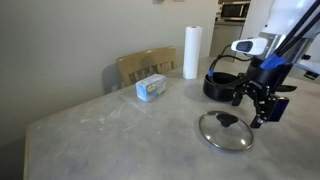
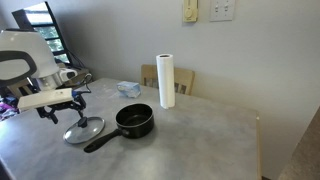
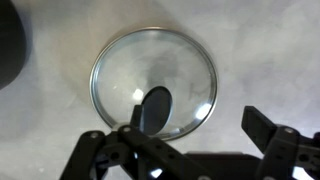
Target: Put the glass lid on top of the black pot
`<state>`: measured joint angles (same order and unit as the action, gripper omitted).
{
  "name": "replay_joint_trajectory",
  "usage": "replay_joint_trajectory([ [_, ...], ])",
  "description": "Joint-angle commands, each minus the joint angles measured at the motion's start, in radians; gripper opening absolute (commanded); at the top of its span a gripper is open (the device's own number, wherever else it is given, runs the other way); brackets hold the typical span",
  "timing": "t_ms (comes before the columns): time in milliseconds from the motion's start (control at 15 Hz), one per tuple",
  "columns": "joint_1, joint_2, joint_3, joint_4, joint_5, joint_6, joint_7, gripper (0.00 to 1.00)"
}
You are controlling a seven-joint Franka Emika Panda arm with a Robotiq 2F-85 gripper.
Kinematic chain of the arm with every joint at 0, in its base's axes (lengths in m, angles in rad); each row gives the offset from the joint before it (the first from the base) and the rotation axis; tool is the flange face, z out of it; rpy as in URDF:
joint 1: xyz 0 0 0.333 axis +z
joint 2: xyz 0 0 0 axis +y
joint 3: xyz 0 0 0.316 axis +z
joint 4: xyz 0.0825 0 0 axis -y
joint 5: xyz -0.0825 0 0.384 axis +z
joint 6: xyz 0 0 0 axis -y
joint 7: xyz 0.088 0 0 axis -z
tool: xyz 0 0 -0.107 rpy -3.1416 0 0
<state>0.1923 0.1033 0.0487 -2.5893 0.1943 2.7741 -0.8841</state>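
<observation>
On the counter (image 1: 100, 130), in an exterior view, the glass lid (image 1: 226, 131) is seen lying flat near the black pot (image 1: 222, 85), the jaws hung just above its edge. In an exterior view, the lid (image 2: 84, 130) is shown beside the pot (image 2: 134, 121). At the wrist, the lid (image 3: 152, 75) is framed below jaws spread wide, nothing held.

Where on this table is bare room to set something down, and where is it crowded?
One wide bare patch of the table lies between the small box and the glass lid. Another lies past the black pot and paper towel roll. It is crowded where the open gripper hangs over the lid, beside the pot.
</observation>
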Motion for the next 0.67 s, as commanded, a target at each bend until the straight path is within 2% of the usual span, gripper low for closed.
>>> replay_joint_trajectory([
  [0, -0.034, 0.123, 0.021, 0.094, -0.186, 0.053, 0.100, 1.00],
  [400, -0.061, 0.226, 0.022, 0.178, -0.358, 0.036, 0.247, 1.00],
  [600, -0.091, 0.255, 0.045, 0.189, -0.358, 0.034, 0.284, 1.00],
])
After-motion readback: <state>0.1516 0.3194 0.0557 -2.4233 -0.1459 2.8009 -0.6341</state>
